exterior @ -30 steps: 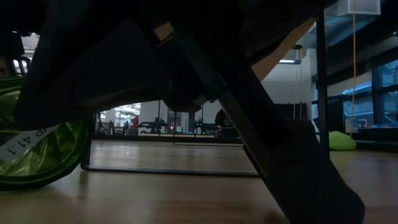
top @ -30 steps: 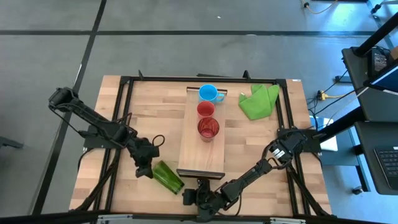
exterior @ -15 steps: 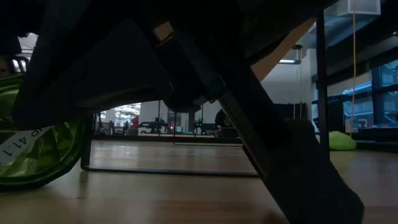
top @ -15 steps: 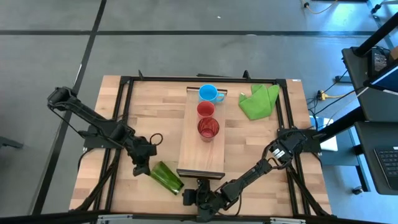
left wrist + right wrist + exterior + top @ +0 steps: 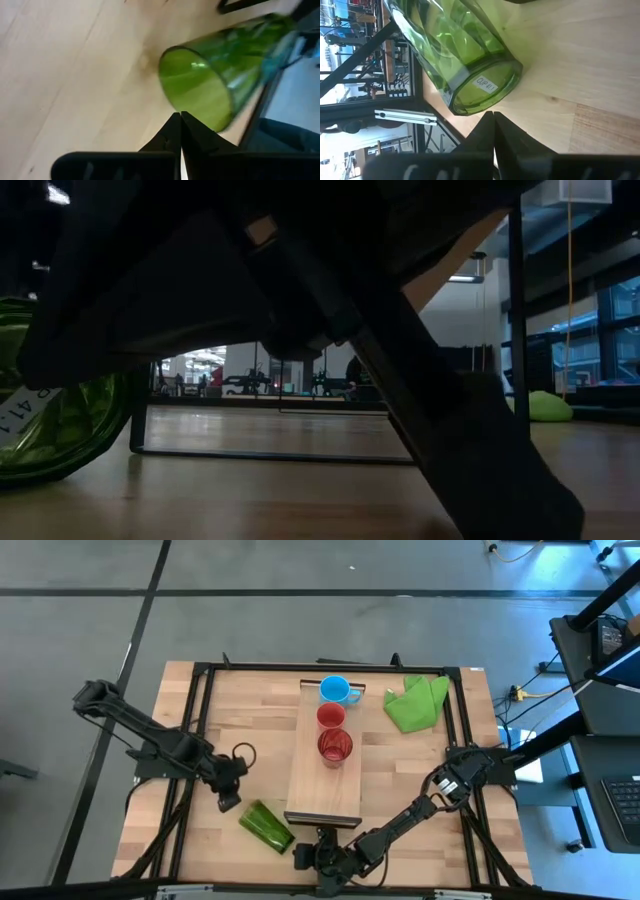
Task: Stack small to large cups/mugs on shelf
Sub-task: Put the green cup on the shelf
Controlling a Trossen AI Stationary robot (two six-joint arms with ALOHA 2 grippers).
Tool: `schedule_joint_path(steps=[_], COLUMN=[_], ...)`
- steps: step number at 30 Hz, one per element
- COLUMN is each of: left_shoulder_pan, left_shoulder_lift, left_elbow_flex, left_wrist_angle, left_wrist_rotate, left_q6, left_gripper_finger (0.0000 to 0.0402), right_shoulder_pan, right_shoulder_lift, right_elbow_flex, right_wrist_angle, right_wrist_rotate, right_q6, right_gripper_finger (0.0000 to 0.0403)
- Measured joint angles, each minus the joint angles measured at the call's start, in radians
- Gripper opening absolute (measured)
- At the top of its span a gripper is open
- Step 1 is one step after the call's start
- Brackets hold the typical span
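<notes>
The left tool [image 5: 229,802] hangs over the surface [image 5: 250,720] at about 10 o'clock from the green tumbler [image 5: 266,824], apart from it; in its wrist view the two fingers [image 5: 172,135] meet tip to tip, clenched on nothing. The tumbler lies on its side near the surface's front edge, just left of the shelf's [image 5: 325,785] front end, its open mouth toward the left tool and its labelled base toward the right tool [image 5: 306,858]. That tool sits at 5 o'clock from the tumbler, at the front edge, its fingers [image 5: 492,125] also pressed together and empty. On the shelf stand the blue mug [image 5: 334,690] at the far end, then the red cup [image 5: 331,716], then the red tumbler [image 5: 335,746]. A green cloth [image 5: 417,702] lies at 3 o'clock from the mug.
</notes>
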Motion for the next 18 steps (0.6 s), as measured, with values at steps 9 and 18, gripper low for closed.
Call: schedule_joint_path(steps=[9,18], left_shoulder_pan=[-0.006,-0.026], left_shoulder_lift=[0.143,0.149], left_elbow_flex=[-0.001,-0.001], left_wrist_angle=[0.178,0.360], left_wrist_rotate=[0.058,0.116], left_q6=[0.016,-0.032], left_gripper_finger=[0.0000,0.0000], right_shoulder_pan=[-0.007,-0.007], right_shoulder_lift=[0.001,0.001], right_elbow_flex=[0.000,0.000], right_wrist_angle=[0.011,0.010], right_wrist_rotate=[0.025,0.032], right_q6=[0.005,0.004], right_gripper_finger=[0.0004,0.0004])
